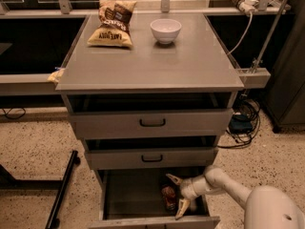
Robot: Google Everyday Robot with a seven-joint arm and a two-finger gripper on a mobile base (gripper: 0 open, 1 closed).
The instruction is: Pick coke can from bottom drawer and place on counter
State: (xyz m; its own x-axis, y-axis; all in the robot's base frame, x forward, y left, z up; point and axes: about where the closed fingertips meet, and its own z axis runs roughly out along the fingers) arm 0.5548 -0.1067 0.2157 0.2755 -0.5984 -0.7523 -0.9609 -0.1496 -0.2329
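The coke can (168, 197), small, red and dark, sits on the floor of the open bottom drawer (133, 194), towards its right side. My gripper (177, 193) reaches into that drawer from the right on a white arm. Its fingers are open, one fingertip (172, 178) behind the can and the other in front of it, so the can lies between them. The grey counter (152, 61) is the top of the cabinet above.
A chip bag (113, 23) and a white bowl (166, 30) stand at the back of the counter. The two upper drawers (152, 123) are slightly open. A black stand leg (64, 190) lies on the floor at the left. Cables (243, 123) hang at the right.
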